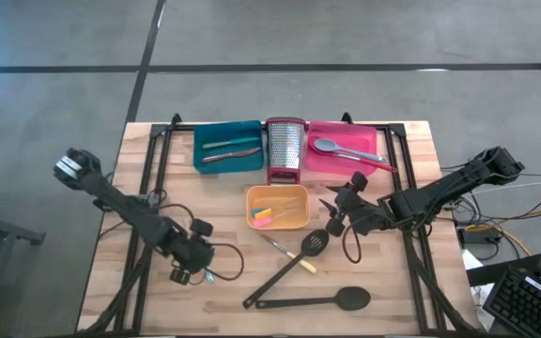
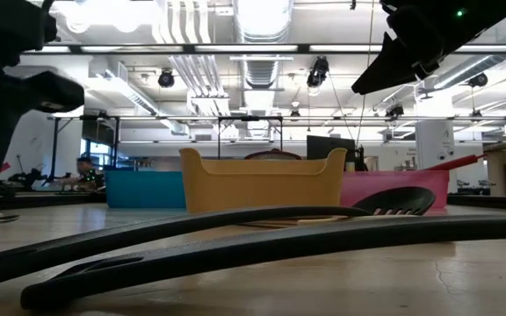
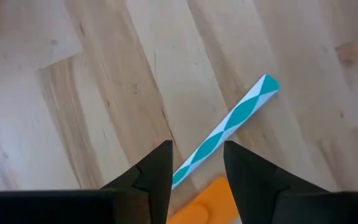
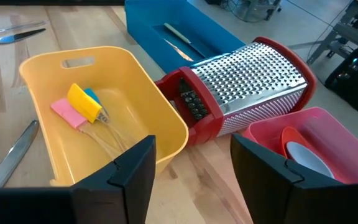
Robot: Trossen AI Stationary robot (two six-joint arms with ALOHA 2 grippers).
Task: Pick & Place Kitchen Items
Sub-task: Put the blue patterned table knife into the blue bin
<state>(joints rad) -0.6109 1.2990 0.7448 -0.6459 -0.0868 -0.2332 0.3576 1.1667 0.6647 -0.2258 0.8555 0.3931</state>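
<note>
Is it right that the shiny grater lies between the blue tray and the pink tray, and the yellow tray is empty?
Not quite. The grater does lie between the blue tray and the pink tray, but the yellow tray is not empty: the right wrist view shows small pink, yellow and blue pieces lying in it.

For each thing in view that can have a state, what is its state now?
left gripper: open, over the patterned knife
right gripper: open, empty
orange tray: holds small coloured pieces
teal tray: holds thin tools
pink tray: holds a grey spoon
grater: on its side between the trays
slotted spatula: flat on the table
</note>
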